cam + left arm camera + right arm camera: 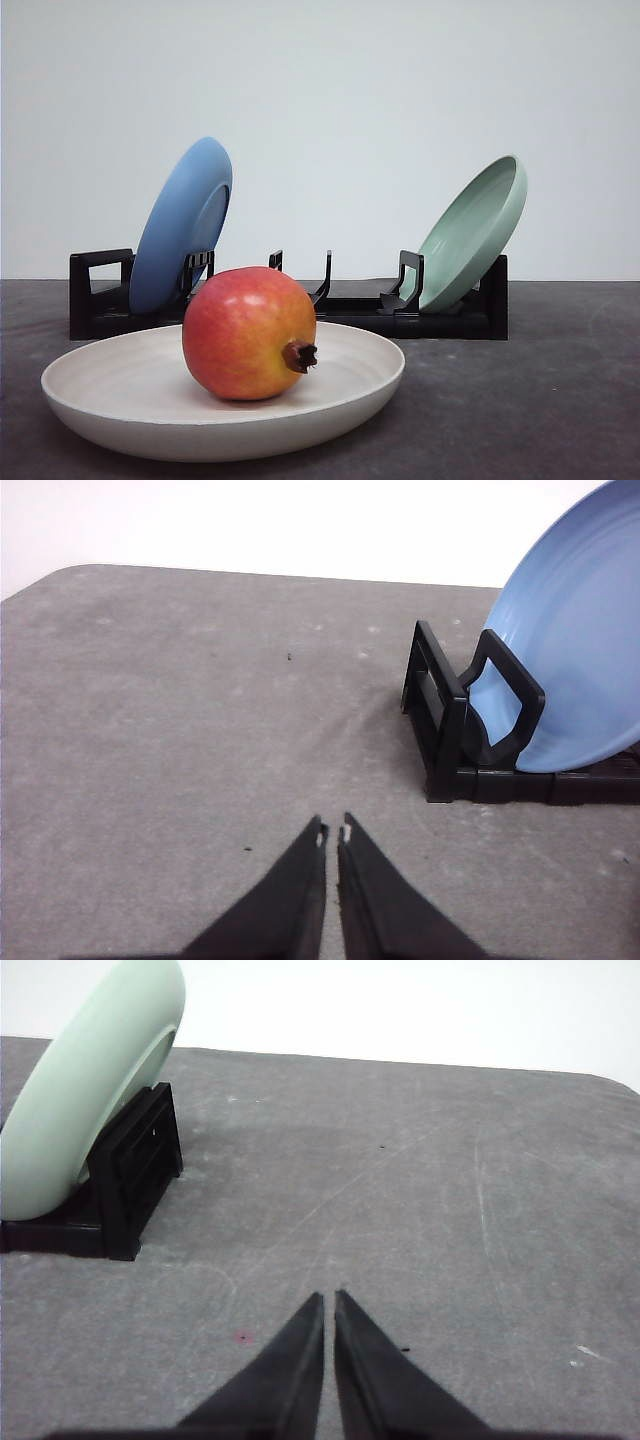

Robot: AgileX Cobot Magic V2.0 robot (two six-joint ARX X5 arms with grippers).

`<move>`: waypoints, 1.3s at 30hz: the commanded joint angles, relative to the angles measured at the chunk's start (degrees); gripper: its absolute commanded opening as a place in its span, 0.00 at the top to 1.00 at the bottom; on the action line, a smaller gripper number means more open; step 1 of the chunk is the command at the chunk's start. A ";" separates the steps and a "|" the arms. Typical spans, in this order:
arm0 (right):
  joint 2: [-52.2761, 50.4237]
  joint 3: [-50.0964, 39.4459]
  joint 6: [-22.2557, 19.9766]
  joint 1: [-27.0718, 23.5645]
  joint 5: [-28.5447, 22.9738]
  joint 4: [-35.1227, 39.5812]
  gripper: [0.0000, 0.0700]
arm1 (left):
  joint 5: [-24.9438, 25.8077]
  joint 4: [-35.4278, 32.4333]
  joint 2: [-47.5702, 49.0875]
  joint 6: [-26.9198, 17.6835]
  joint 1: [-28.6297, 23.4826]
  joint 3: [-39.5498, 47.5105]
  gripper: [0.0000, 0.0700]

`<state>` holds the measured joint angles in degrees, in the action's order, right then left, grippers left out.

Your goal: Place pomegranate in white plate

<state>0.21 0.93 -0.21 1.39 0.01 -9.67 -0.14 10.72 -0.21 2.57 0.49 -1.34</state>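
Left gripper (333, 832): I am seeing its fingers drawn together with only a sliver between the tips, gripping nothing, over bare grey table (180, 730). The black rack (450, 730) and the blue plate (570, 650) leaning in it are standing off to one side of this claw. Right gripper (329, 1300): likewise closed and empty over open tabletop, with the pale green plate (80, 1100) propped at the rack's other end. The pomegranate (248, 333) is lying inside the white plate (120, 395), on its side, crown pointing towards the robot's right, clear of the rim. I am judging the placement done; neither wrist view lets me tell which arm is nearer. Open table is surrounding both claws.
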 commanded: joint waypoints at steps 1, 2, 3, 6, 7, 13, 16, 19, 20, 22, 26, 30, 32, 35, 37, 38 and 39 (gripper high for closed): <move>0.00 -0.28 0.42 -0.07 -0.04 0.65 0.98 | -0.09 0.02 -0.02 -0.39 -0.05 0.66 1.00; 0.00 -0.28 0.42 -0.07 -0.04 0.65 0.98 | -0.09 0.02 -0.02 -0.39 -0.07 0.66 1.00; 0.00 -0.28 0.42 -0.07 -0.04 0.65 0.98 | -0.09 0.02 -0.02 -0.39 -0.06 0.66 1.00; 0.00 -0.28 0.42 -0.07 -0.04 0.65 0.98 | -0.09 0.02 -0.02 -0.39 -0.06 0.66 1.00; 0.00 -0.28 0.44 -0.07 -0.04 0.65 0.98 | -0.09 0.02 -0.02 -0.39 -0.04 0.66 1.00; 0.00 -0.28 0.42 -0.07 -0.04 0.65 0.98 | -0.09 0.02 -0.02 -0.39 -0.04 0.66 1.00; 0.00 -0.28 0.42 -0.07 -0.06 0.65 0.98 | -0.09 0.02 -0.02 -0.39 -0.05 0.66 1.00; 0.00 -0.28 0.42 -0.07 -0.05 0.65 0.98 | -0.09 0.02 -0.02 -0.39 -0.04 0.66 1.00; 0.00 -0.28 0.42 -0.07 -0.07 0.65 0.98 | -0.09 0.02 -0.02 -0.39 -0.04 0.66 1.00; 0.00 -0.28 0.42 -0.07 -0.04 0.65 0.98 | -0.09 0.02 -0.02 -0.39 -0.04 0.66 1.00; 0.00 -0.28 0.42 -0.07 -0.04 0.65 0.98 | -0.09 0.02 -0.02 -0.39 -0.04 0.66 1.00; 0.00 -0.28 0.42 -0.07 -0.04 0.65 0.98 | -0.09 0.02 -0.02 -0.39 -0.04 0.66 1.00; 0.00 -0.28 0.42 -0.07 -0.04 0.65 0.98 | -0.09 0.02 -0.02 -0.39 -0.04 0.66 1.00; 0.00 -0.28 0.42 -0.07 -0.04 0.65 0.98 | -0.09 0.02 -0.02 -0.39 -0.04 0.66 1.00; 0.00 -0.28 0.42 -0.07 -0.04 0.65 0.98 | -0.09 0.02 -0.02 -0.39 -0.05 0.66 1.00; 0.00 -0.28 0.42 -0.07 -0.04 0.65 0.98 | -0.09 0.02 -0.02 -0.39 -0.07 0.66 1.00; 0.00 -0.28 0.42 -0.07 -0.04 0.65 0.98 | -0.11 0.02 -0.02 -0.39 -0.06 0.66 1.00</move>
<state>0.21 0.93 -0.21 1.39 0.01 -9.63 -0.14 10.72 -0.21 2.57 0.49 -1.34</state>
